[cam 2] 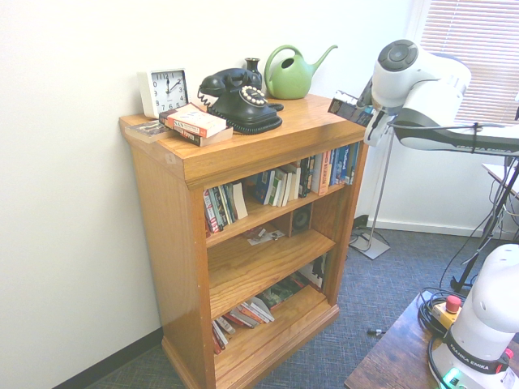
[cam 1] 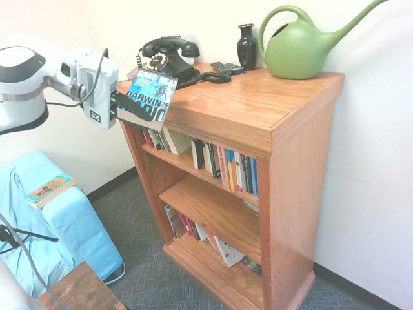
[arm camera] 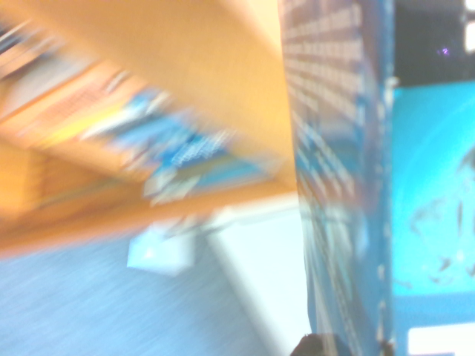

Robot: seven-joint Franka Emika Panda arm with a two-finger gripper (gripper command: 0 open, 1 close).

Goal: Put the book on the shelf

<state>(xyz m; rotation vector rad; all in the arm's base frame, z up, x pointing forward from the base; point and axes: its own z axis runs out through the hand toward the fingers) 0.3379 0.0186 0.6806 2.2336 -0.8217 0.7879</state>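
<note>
A tall orange wooden bookcase (cam 2: 243,243) stands against the white wall. On its top sit a white clock (cam 2: 163,91), a black telephone (cam 2: 239,100), a dark vase (cam 2: 253,66), a green watering can (cam 2: 292,71) and a small stack of books (cam 2: 193,125). The white arm's tool (cam 2: 366,120) holds the book (cam 2: 350,110) tilted, at the top's right corner, above the shelf (cam 2: 276,212) of standing books.
</note>
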